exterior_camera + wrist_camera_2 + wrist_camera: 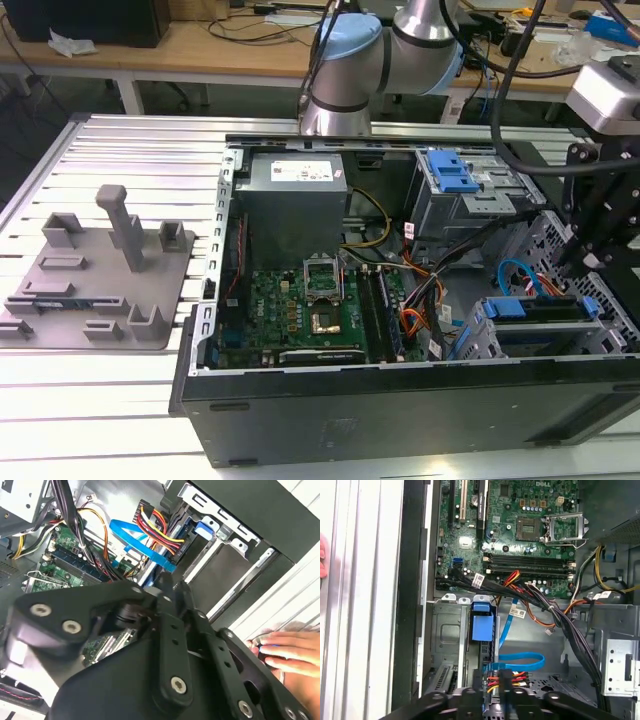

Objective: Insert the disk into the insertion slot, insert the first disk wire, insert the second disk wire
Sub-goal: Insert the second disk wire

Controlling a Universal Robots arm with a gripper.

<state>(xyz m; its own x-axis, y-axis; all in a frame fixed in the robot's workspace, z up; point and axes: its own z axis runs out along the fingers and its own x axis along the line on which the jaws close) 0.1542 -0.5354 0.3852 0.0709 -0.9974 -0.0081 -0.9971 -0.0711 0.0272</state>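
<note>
Labels: the power supply (295, 195) is carrying a white sticker, and 2 small white tags are hanging on the cable bundle over the green circuit board (520, 530) in the first wrist view. I can't make out the print on any of them.

The arm (345, 60) is reaching in from the back of the table (100, 400) and over the open computer case (400, 410). Its black wrist is hanging down at the exterior view's right, above the drive area.

The gripper (167, 580) is pointing down into the case, right at the red, yellow and black wire bundle (495, 679), with the blue flat cable (520, 659) looping just beside it. The gripper is still apart, not clamped on the bundle.

The disk (530, 308) is sitting in its blue frame inside the insertion slot (482, 338), the low grey cage at the case's near corner on the exterior view's right.

A person's hand (287, 652) is resting on the ribbed table just outside the case wall.

A grey fixture plate (100, 280) is lying on the table at the exterior view's left, close beside the case.
</note>
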